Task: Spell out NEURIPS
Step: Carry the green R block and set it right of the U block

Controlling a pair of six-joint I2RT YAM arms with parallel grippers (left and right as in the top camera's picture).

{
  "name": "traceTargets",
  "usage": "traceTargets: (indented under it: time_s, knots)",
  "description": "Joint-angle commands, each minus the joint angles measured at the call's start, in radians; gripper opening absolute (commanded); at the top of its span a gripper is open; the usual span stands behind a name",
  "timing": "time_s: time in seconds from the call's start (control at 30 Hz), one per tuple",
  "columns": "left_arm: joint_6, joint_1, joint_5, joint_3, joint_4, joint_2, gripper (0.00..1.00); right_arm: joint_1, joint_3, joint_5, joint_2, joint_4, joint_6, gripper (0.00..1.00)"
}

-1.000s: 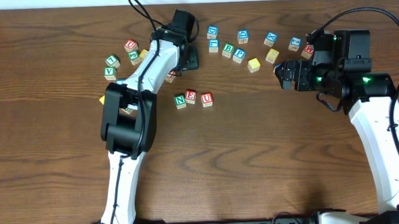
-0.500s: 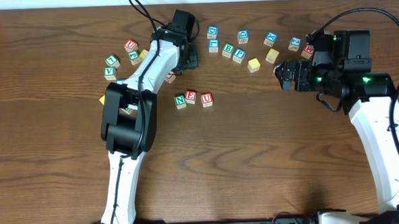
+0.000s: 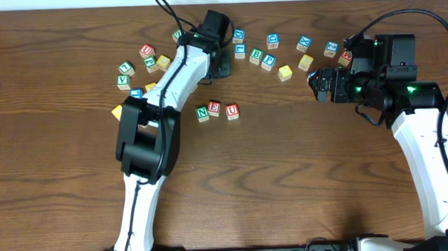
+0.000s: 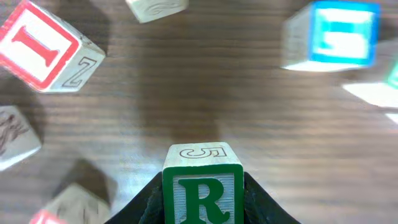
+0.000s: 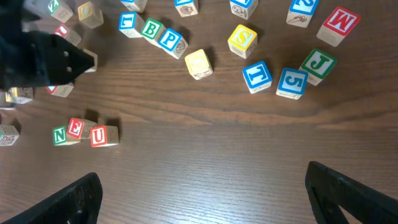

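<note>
Presently my left gripper (image 4: pixel 203 200) is closed on the R cube (image 4: pixel 203 186). My dark fingers (image 4: pixel 146 202) press its two sides, the green R faces the wrist camera, and an outlined 5 shows on the face above it. Whether the cube clears the table (image 3: pixel 287 176) I cannot tell. From overhead, this gripper (image 3: pixel 220 61) sits at the far side of the table among the scattered cubes.

The I cube (image 4: pixel 40 46), red-lettered and tilted, lies to the upper left in the left wrist view, apart from the held cube.

The N cube (image 3: pixel 202 112), E cube (image 3: pixel 214 108) and U cube (image 3: pixel 232 111) stand in a row near the table's middle, touching or nearly so, with the E set slightly back.

The P cube (image 3: pixel 269 61), blue-lettered, lies just beside a green B cube (image 3: pixel 256 57). The S cube (image 5: pixel 241 38), yellow, rests further right.

My right gripper (image 3: pixel 318 84) holds nothing. Its fingers (image 5: pixel 74 199) stand wide apart above bare wood.
</note>
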Motion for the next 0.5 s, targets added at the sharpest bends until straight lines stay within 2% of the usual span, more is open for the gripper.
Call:
traceTargets:
  time_s: [0.0,0.17,0.3,0.47]
  knots:
    - [0.006,-0.042,-0.012,0.017,-0.041,-0.103,0.33,0.006,0.019,-0.002,0.011,-0.001,0.012,0.99]
    - [-0.005,-0.11,-0.012,0.016,-0.143,-0.117,0.33,0.006,0.02,-0.002,0.011,-0.001,0.012,0.99]
    - [-0.089,-0.161,-0.009,0.016,-0.228,-0.115,0.33,0.006,0.02,-0.002,0.011,-0.005,0.012,0.99]
    - [-0.128,-0.22,-0.009,0.009,-0.296,-0.115,0.33,0.006,0.02,-0.002,0.011,-0.012,0.012,0.99]
